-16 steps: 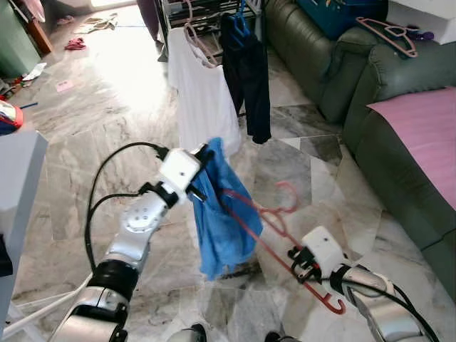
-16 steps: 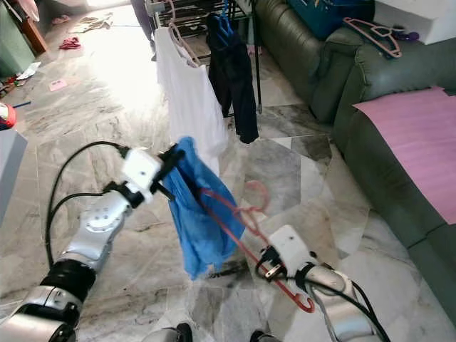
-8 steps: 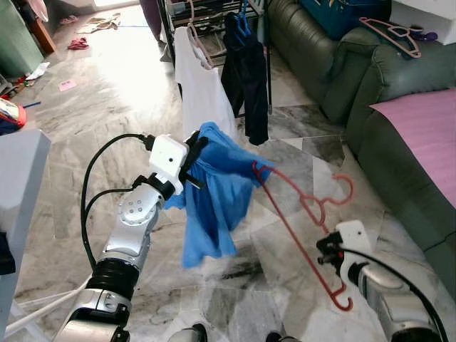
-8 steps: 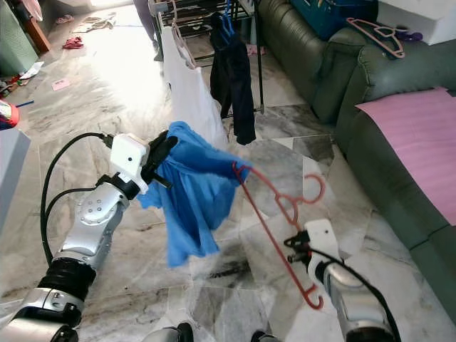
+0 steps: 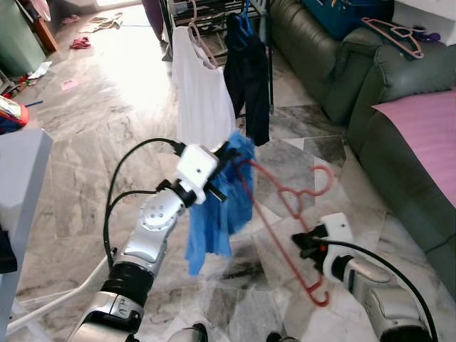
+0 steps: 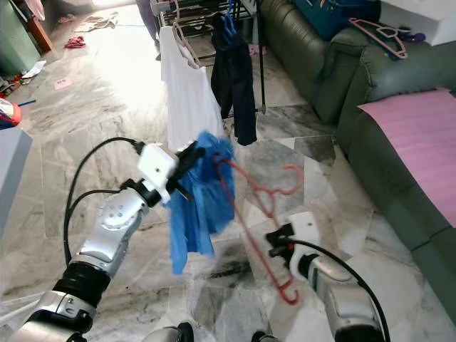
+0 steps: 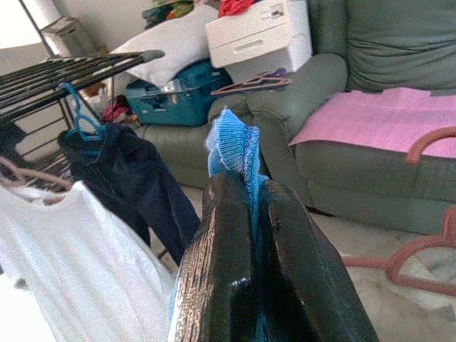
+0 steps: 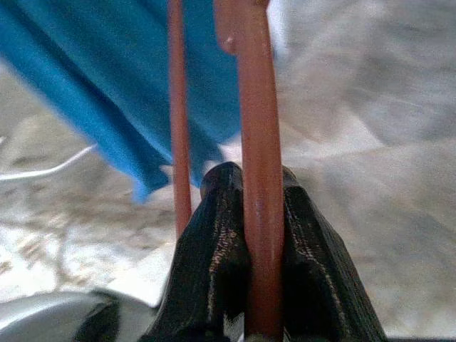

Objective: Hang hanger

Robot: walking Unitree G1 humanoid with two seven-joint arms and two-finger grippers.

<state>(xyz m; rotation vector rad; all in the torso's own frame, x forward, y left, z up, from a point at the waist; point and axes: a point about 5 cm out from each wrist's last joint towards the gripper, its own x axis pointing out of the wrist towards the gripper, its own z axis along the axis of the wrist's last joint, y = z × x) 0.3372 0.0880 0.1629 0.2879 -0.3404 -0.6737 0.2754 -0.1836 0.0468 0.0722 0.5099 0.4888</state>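
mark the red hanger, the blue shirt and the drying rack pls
red hanger (image 5: 299,197), left eye view, neck below the hook.
blue shirt (image 5: 214,221), left eye view, middle of the hanging cloth.
drying rack (image 6: 259,68), right eye view, upright leg.

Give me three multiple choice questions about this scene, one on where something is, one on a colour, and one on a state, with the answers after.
1. Where does the white shirt hang?
A. on the drying rack
B. on the sofa
C. on the floor

2. What colour is the hanger in the right gripper?
A. blue
B. red
C. white

3. What is the left gripper doing?
A. open
B. shut on the blue garment
C. shut on a cable

Answers: 1 A, it hangs from the rack beside a dark garment. 2 B, the held bar is red. 3 B, blue cloth sits between its fingers.
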